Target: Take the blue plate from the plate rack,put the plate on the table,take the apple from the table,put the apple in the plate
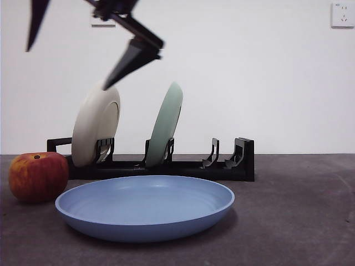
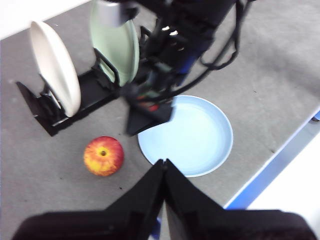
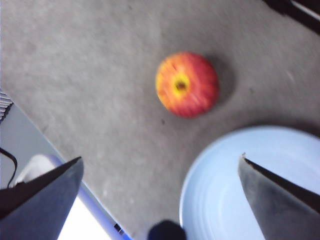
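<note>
No writing or brand shows on anything. From the left, the red, yellow-streaked apple [image 1: 37, 175] sits on the table [image 1: 299, 216] just beside the matte light-blue plate [image 1: 145, 206], which lies flat before the rack [image 1: 166, 162] holding a cream plate [image 1: 95, 125] and a green plate [image 1: 165, 123]. The right gripper [image 3: 160, 175] hangs above the plate and apple, spread wide and empty, while the left gripper [image 2: 164, 167] waits higher up, pressed closed on nothing.

The blue plate [image 1: 145, 206] lies flat on the table [image 1: 299, 210], in front of the plate rack [image 1: 166, 166]. The apple [image 1: 37, 176] stands on the table just beside the plate at its left, apart from it, near the left end of the rack. In the rack two other plates stand upright, the cream-white plate [image 1: 95, 125] at the left and the pale green plate [image 1: 164, 124] to its right.
</note>
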